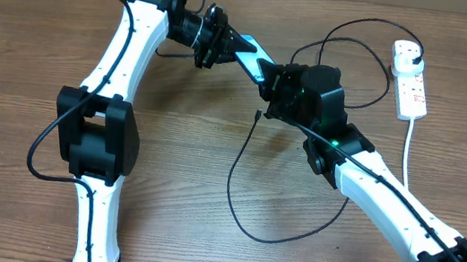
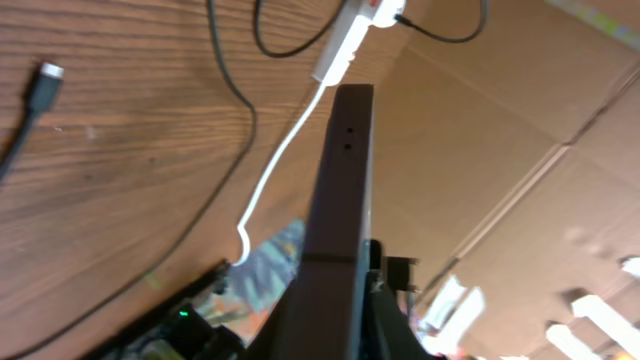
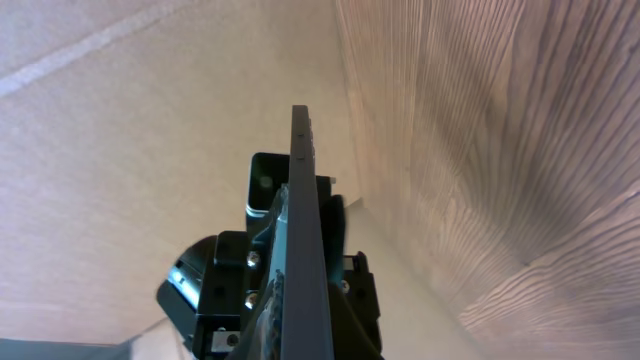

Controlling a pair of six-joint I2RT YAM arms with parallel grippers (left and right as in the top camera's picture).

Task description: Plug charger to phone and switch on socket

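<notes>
Overhead: phone (image 1: pixel 248 56) held clear of the counter (image 1: pixel 164 176), teal screen up, slanting from upper left to lower right. Left claw (image 1: pixel 217 46) clamped on its upper-left end, right claw (image 1: pixel 275 78) clamped on its lower-right end. Socket (image 1: pixel 410 77) lying near the far right corner, with the white plug (image 1: pixel 415 55) of the charger (image 1: pixel 230 176) seated in its far outlet. Thin black cable looping from that plug across the wood and under the right arm. Ends in a connector tip (image 1: pixel 258 113) lying loose just below the right claw, apart from the phone. White cord (image 1: pixel 410 145) trailing from the socket's near end.

Left wrist: phone (image 2: pixel 345 170) seen edge-on, rising from the claw's tight grip. Connector tip (image 2: pixel 45 80) on the wood at far left. Socket (image 2: pixel 350 30) at the top, white cord (image 2: pixel 275 165) running down from it.

Right wrist: phone (image 3: pixel 305 250) edge-on again, a thin dark slab pinched in the closed claw. Counter (image 3: pixel 500 150) grain off to the right.
</notes>
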